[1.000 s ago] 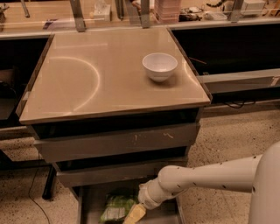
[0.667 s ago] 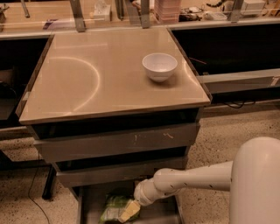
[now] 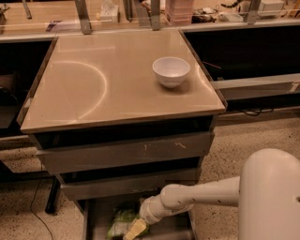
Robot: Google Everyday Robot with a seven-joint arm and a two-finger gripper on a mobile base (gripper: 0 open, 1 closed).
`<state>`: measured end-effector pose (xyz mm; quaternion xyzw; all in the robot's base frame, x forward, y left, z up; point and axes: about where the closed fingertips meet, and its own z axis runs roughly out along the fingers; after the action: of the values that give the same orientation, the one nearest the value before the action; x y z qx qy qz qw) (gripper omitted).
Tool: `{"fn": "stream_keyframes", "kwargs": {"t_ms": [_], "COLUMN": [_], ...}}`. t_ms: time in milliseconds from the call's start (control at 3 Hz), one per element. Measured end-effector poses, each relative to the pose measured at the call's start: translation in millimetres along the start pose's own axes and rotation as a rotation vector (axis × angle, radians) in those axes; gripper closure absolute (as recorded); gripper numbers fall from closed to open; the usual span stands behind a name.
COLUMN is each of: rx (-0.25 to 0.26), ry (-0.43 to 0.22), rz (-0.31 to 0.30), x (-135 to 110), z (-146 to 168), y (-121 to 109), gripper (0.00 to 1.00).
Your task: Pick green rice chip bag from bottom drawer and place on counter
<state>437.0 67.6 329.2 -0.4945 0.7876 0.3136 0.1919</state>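
Note:
The green rice chip bag (image 3: 121, 222) lies crumpled on the floor of the open bottom drawer (image 3: 96, 220), under the two shallower grey drawers. My white arm reaches in from the right, and the gripper (image 3: 134, 229) is low in the drawer, right beside the bag's right edge and touching or overlapping it. The beige counter (image 3: 93, 79) sits above with a faint arc mark.
A white bowl (image 3: 171, 71) stands on the counter's right rear part. A cluttered shelf (image 3: 140, 11) runs behind the counter. The two upper drawers (image 3: 126, 152) are shut above the bottom drawer. Speckled floor lies to the left and right.
The arm has swung left and the gripper has moved left toward the bag. The arm's near link now fills more of the lower right corner.

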Motion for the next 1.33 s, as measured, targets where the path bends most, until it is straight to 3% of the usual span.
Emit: {"fn": "stream_keyframes", "kwargs": {"t_ms": [333,667,1000,1333], "rx": [-0.030,-0.031,-0.001,0.076], "ry": [-0.037,-0.029,0.004,0.004], "rz": [0.042,0.027,0.028,0.032], "x": [24.7,25.8,39.8,49.3], "z": [68.0,74.5,91.6,111.0], "y": [0.0,2.4,-4.0,-28.4], "gripper": [0.00,0.00,0.00,0.00]}}
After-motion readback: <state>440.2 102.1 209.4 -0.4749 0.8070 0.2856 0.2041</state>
